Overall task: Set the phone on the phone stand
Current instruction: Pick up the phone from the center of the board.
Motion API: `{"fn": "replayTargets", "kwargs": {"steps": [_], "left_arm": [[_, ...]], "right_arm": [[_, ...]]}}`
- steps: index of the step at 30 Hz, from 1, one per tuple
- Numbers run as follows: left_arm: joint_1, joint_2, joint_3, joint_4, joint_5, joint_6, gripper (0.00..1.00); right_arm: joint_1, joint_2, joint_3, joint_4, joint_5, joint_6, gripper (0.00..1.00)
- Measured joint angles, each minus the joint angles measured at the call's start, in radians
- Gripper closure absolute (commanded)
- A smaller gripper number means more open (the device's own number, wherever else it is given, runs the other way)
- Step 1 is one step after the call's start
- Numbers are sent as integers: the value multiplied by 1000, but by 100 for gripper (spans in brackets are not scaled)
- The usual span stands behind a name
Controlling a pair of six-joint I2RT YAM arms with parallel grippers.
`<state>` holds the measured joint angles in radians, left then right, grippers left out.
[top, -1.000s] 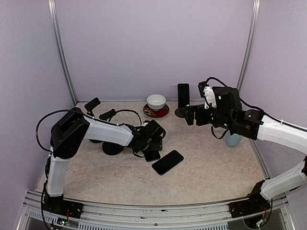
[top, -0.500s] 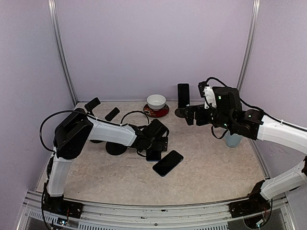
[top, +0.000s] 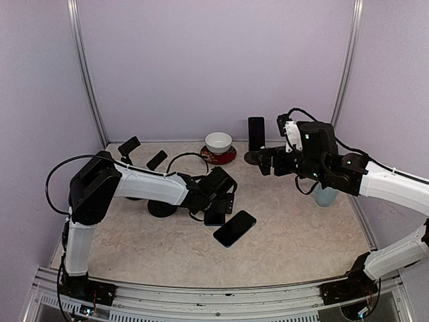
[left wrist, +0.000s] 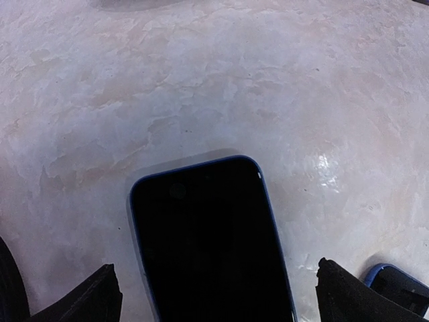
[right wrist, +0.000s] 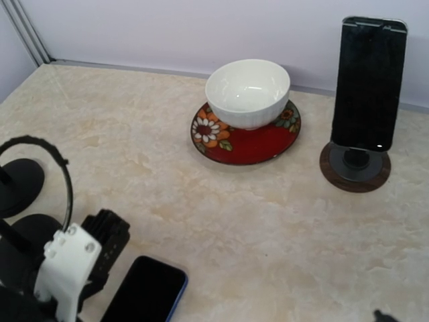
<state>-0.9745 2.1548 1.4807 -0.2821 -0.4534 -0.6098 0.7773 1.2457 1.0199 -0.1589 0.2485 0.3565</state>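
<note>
Item one, the phone point(top: 234, 228): a dark slab with a blue edge, lying flat and screen-up on the marbled tabletop point(top: 295, 228), a little left of centre and nearly square to the near edge. From the left wrist camera I see its upper end point(left wrist: 208, 241) squarely between the two black fingers point(left wrist: 94, 298), with bare tabletop showing on either side of it. Left hand point(top: 224, 204): low over the far end of that phone, spread wide, gripping nothing. Beside its right finger I log a blue-edged corner point(left wrist: 399, 287) of some other flat thing; too little shows to name it. Left of the hand stand two black phone stands point(top: 157, 208) with cradles raised on arms, both unoccupied. At the back wall a second phone point(right wrist: 367, 84) sits upright on a round-based stand point(right wrist: 355, 168). Next to it, a white bowl point(right wrist: 248, 90) rests on a red flowered plate point(right wrist: 244, 137). Right hand point(top: 265, 161): raised near the back, well apart from the flat phone, spread wide and carrying nothing. A pale cup point(top: 326, 196) stands beneath the right arm.
</note>
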Motion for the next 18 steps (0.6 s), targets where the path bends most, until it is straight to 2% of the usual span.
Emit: {"fn": "replayTargets", "kwargs": {"steps": [9,18], "left_arm": [[-54,-6,-1,-74,4,-60,1],[-56,-5,-33,-103,-2,-97,1]], "right_arm": [[0,0,0,0,-2,0,0],[0,0,0,0,-6,4,0]]}}
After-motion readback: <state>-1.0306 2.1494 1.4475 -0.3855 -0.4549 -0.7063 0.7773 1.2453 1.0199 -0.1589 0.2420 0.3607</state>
